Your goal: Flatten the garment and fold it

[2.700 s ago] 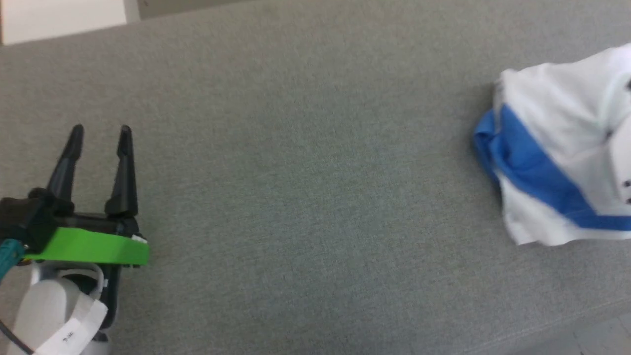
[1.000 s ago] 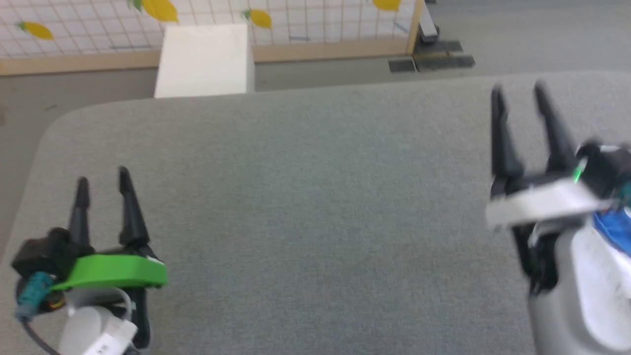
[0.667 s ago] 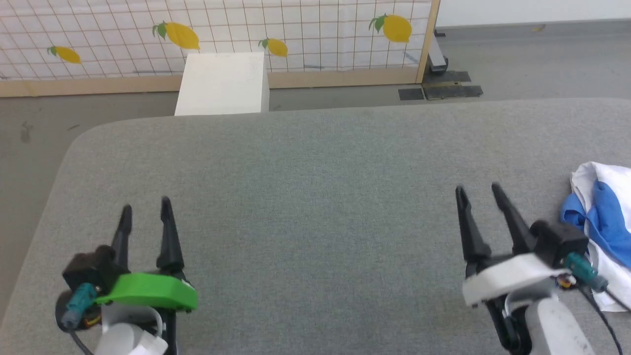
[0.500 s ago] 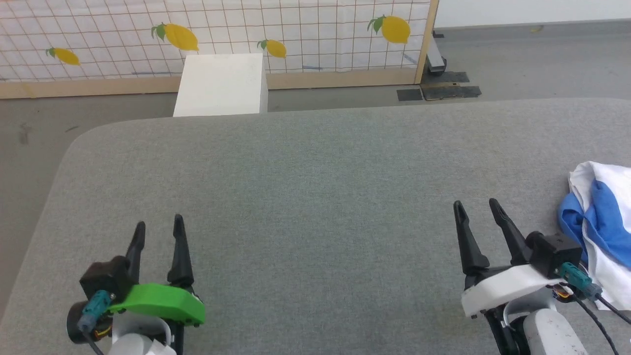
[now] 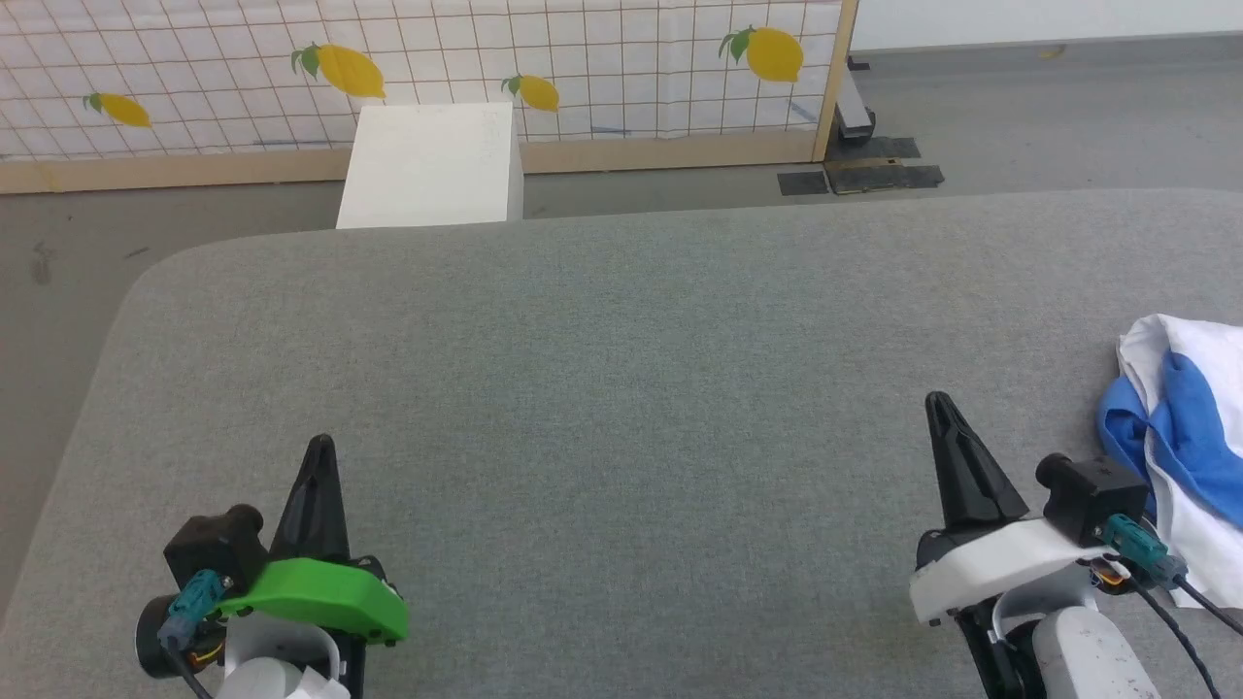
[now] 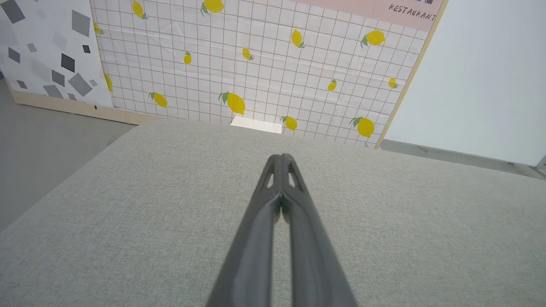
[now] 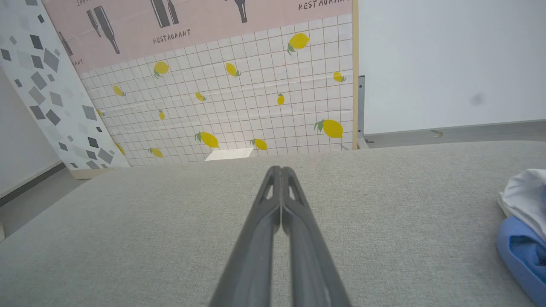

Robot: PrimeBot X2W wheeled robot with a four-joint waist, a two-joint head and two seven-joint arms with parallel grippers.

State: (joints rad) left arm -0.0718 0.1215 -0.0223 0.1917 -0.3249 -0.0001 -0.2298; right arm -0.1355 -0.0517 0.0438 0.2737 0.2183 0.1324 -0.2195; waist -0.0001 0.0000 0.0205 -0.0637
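Fingers (image 6: 251, 256) of the left gripper (image 5: 320, 449) are pressed together along their length, with nothing between them. The fingers (image 7: 251, 260) of the right gripper (image 5: 938, 406) stand the same, closed tip to tip and empty. Both grippers sit over the near part of the grey fabric-covered bench (image 5: 621, 388) and point away from the robot; neither touches the cover. The garment (image 5: 1185, 427) lies in a loosely folded bundle on the bench at the right edge of the head view. It is near the right gripper, on its right side, and apart from the fingers, and part of it is cut off by the frame. White and blue cloth are folded over one another, so no sleeve, hem or neckband can be made out with certainty. Assessment: the garment should be light, soft and limp, neither fragile nor slippery, and it may drag on the fabric cover. A pinch into the middle of the bundle would likely gather several layers. A free outer edge, such as the white fold on the bundle's near-left side, looks the better hold, once the fingers have been spread. Count: one garment, two grippers with two fingers each, one bench, one white block (image 5: 427, 165) beyond its far edge, and one gridded panel (image 5: 602, 58) showing four lemons in the head view.
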